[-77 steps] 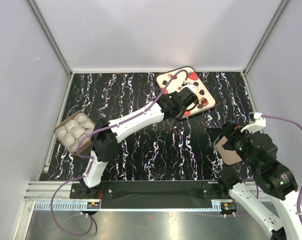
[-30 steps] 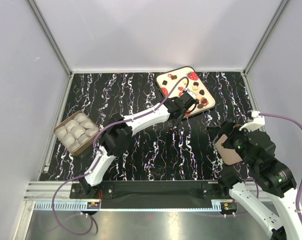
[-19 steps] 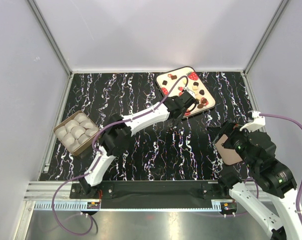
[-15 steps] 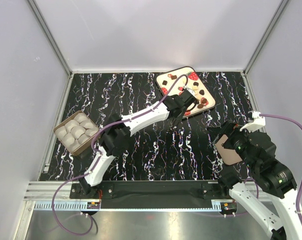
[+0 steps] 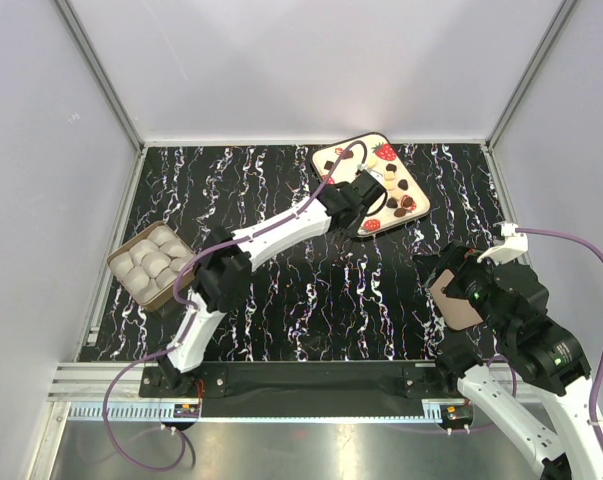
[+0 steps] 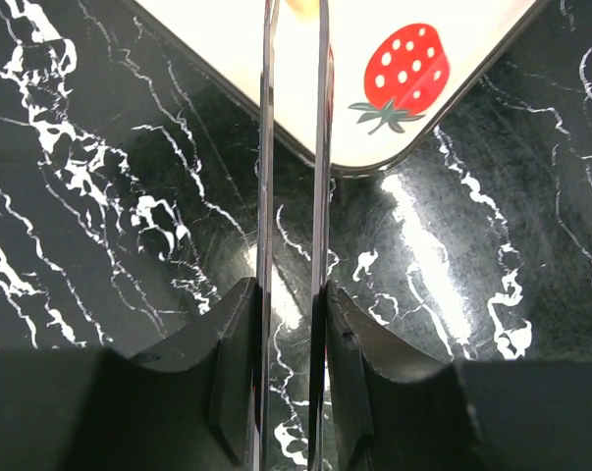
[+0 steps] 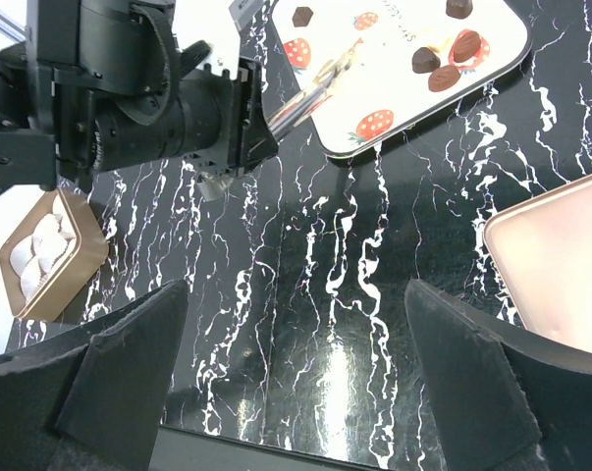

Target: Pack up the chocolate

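Note:
Small dark and creamy chocolates (image 5: 402, 186) lie scattered on a cream tray (image 5: 333, 160) printed with red strawberries, at the back right. They also show in the right wrist view (image 7: 425, 61). My left gripper (image 5: 364, 196) is shut on metal tweezers (image 6: 294, 147) over the tray's near edge (image 6: 443, 128). The tweezer tips reach a creamy piece (image 6: 297, 5) at the frame's top; whether they hold it is unclear. My right gripper (image 7: 296, 334) is open and empty above the bare table.
A brown box (image 5: 151, 263) with white paper cups stands at the left edge, also in the right wrist view (image 7: 50, 250). A flat brown lid (image 5: 459, 298) lies by my right arm and shows in the right wrist view (image 7: 561, 255).
My left gripper with the tweezers has come down a little over the tray's near side. The right arm has not moved.

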{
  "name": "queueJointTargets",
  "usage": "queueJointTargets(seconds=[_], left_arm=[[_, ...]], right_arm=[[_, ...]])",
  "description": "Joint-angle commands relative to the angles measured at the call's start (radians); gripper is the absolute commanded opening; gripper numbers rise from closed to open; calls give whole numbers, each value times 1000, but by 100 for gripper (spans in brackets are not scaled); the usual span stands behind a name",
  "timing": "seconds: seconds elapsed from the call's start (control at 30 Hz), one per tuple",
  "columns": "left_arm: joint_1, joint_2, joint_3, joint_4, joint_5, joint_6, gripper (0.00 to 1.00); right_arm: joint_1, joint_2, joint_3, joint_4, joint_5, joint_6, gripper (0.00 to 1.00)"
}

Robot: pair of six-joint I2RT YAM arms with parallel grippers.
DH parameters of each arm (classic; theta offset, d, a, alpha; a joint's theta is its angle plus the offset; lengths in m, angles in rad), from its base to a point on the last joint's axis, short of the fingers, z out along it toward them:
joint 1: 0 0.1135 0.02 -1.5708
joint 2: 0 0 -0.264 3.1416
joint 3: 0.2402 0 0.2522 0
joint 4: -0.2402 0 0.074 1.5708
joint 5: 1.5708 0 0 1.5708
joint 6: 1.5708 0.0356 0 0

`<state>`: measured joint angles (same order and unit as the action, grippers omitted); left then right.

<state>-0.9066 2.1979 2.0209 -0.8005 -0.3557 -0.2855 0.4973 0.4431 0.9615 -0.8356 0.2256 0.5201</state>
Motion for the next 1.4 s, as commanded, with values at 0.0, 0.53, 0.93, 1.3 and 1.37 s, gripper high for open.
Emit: queueJointTargets(seconds=[0.0, 0.53, 0.93, 1.3, 1.37], left_arm=[[17, -96, 44, -6, -23, -4, 34], [230, -572, -368, -118, -170, -67, 34], [599, -1023, -737, -244, -187, -158, 34], [801, -1093, -852, -220, -108, -129, 34], [807, -1093, -860, -212, -106, -126, 34]], right_arm=[[7, 2, -4, 41, 21, -5, 100], [6, 3, -32, 79, -60, -3, 100], [7, -14, -67, 112, -152, -31, 100], [7, -26, -63, 116, -170, -40, 100], [7, -30, -69, 118, -172, -34, 100]])
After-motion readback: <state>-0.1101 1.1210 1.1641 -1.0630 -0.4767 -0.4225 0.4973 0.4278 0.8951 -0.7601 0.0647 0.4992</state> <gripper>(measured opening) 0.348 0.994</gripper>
